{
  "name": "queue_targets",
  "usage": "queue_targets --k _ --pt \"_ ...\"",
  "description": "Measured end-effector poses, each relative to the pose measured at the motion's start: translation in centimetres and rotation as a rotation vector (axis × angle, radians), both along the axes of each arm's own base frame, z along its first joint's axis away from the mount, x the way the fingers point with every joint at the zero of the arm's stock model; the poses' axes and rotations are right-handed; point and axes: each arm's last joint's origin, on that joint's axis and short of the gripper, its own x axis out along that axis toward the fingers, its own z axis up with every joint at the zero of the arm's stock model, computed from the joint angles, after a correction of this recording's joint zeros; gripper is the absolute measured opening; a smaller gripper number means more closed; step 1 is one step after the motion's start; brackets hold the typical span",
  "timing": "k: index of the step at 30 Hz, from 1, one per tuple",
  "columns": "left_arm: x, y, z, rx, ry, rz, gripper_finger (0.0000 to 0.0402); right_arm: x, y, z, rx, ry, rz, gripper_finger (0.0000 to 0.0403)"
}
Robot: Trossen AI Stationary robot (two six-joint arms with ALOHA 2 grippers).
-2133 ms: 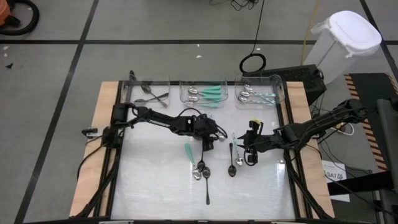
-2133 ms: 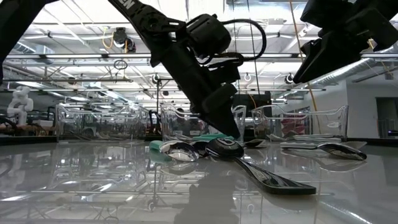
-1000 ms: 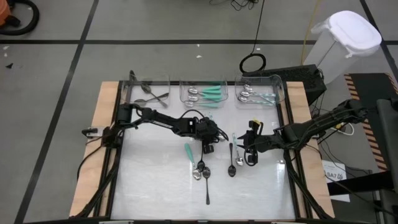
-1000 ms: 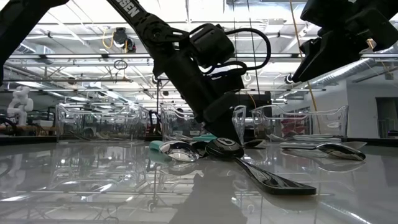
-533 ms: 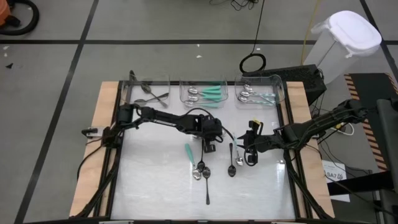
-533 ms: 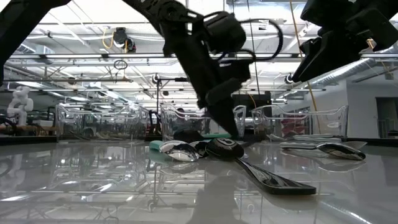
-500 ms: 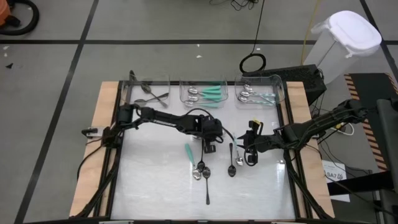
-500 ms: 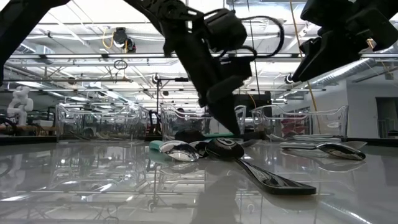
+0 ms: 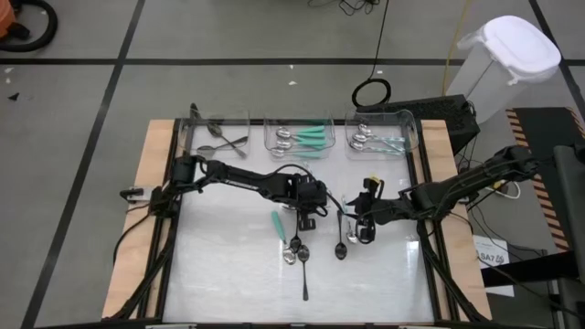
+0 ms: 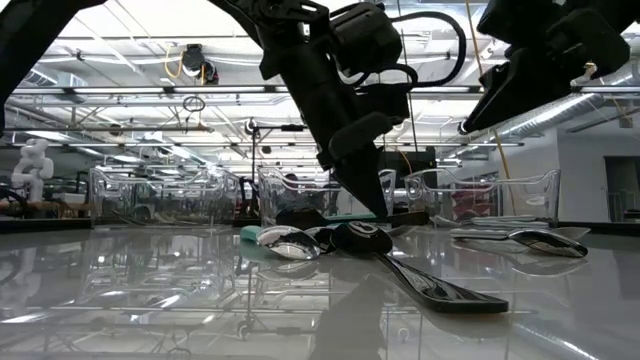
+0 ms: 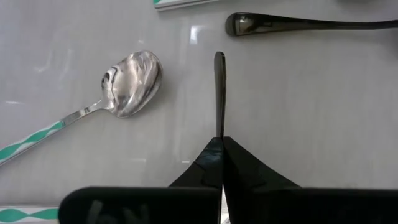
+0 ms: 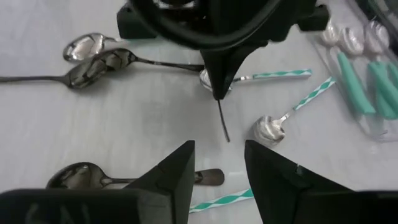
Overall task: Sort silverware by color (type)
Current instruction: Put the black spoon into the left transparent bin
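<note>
My left gripper (image 9: 308,218) hangs over the middle of the table, shut on a thin dark utensil (image 11: 219,93) that juts past its fingertips. Loose silverware lies on the table around it. There is a silver spoon with a teal-striped handle (image 11: 130,84), a dark spoon (image 11: 298,23), two dark spoons (image 9: 298,248) and a teal-handled piece (image 9: 277,222). My right gripper (image 12: 217,163) waits open to the right of them, above the table, with nothing between its fingers. The near end of the held utensil is hidden by the left fingers. My left gripper pinches the dark utensil's thin shaft (image 11: 219,130) between its two fingertips. The fingers slant down from the table's left. The shaft runs on along them toward the table's right, and its free end (image 12: 226,138) is bare. In the low view the shaft (image 10: 410,215) looks just clear of the table.
Three clear bins stand along the far edge. The left one (image 9: 219,137) holds dark pieces, the middle one (image 9: 300,137) teal-handled ones, the right one (image 9: 379,139) pale-handled ones. More striped spoons (image 12: 292,102) lie between the two grippers. The near part of the table is bare.
My left gripper has risen and gone a little toward the table's right edge, tipping as it went. A dark shaft now sticks out level beside its fingertips in the low view, where none showed a second ago.
</note>
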Motion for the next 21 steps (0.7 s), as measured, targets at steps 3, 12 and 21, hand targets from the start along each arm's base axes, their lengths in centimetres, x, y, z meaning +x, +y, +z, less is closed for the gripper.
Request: queue_targets --k 3,12,21 --pt "0.0 0.0 0.0 0.0 -0.001 0.0 0.0001 0.7 0.2 -0.9 0.0 0.025 -0.019 0.0141" --pt "0.0 0.0 0.1 -0.001 -0.004 0.001 0.0001 3.6 0.2 -3.8 -0.11 0.064 -0.002 0.0165" --pt "0.0 0.0 0.1 0.001 -0.006 -0.004 0.0001 4.4 -0.5 -5.2 -0.141 0.104 -0.036 0.0178"
